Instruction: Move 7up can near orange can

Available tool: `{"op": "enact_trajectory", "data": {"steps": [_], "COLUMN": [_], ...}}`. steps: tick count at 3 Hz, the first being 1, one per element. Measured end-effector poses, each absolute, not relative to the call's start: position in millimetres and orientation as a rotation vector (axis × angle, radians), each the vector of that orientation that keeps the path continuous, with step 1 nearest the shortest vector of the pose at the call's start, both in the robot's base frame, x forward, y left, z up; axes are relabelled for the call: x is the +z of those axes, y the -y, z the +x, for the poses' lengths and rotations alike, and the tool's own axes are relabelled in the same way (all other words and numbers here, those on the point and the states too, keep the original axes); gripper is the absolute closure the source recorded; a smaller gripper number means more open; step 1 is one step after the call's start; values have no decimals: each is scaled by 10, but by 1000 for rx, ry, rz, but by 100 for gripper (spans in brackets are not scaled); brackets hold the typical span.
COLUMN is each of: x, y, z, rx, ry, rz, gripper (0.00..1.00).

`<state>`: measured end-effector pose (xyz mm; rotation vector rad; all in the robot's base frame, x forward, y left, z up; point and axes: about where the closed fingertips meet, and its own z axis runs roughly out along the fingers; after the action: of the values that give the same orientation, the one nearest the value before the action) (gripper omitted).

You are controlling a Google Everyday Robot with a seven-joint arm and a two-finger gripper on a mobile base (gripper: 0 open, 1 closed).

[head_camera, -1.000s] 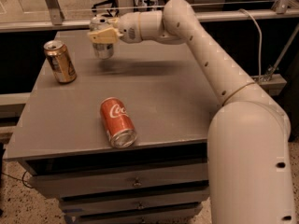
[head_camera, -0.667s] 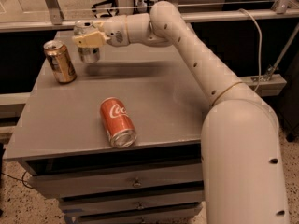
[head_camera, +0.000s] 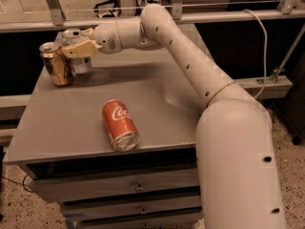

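Note:
The orange can (head_camera: 55, 63), golden-bronze with a silver top, stands upright at the back left of the grey table (head_camera: 157, 113). The 7up can (head_camera: 77, 54), silver-grey with a silver top, stands right beside it on its right, touching or almost touching. My gripper (head_camera: 78, 48) reaches in from the right and is shut on the 7up can, its tan fingers (head_camera: 86, 47) across the can's upper half. The can's base rests at or just above the table top.
A red Coca-Cola can (head_camera: 120, 125) lies on its side near the table's front edge, silver end toward the front. My white arm (head_camera: 190, 66) stretches over the table's right half. Drawers (head_camera: 138, 187) sit under the table. A railing runs behind.
My gripper has carried the 7up can leftward from the back middle of the table until it sits next to the orange can. The Coca-Cola can has not moved.

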<state>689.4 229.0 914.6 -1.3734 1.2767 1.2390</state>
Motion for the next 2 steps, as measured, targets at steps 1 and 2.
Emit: {"op": "enact_trajectory", "data": {"steps": [1, 2], "x": [9077, 9031], "y": [-2303, -2308], "z": [6838, 6804], "rx": [1255, 1268], "ry": [-1258, -1235], "rz": [-1414, -1449], "gripper": [82, 58]}}
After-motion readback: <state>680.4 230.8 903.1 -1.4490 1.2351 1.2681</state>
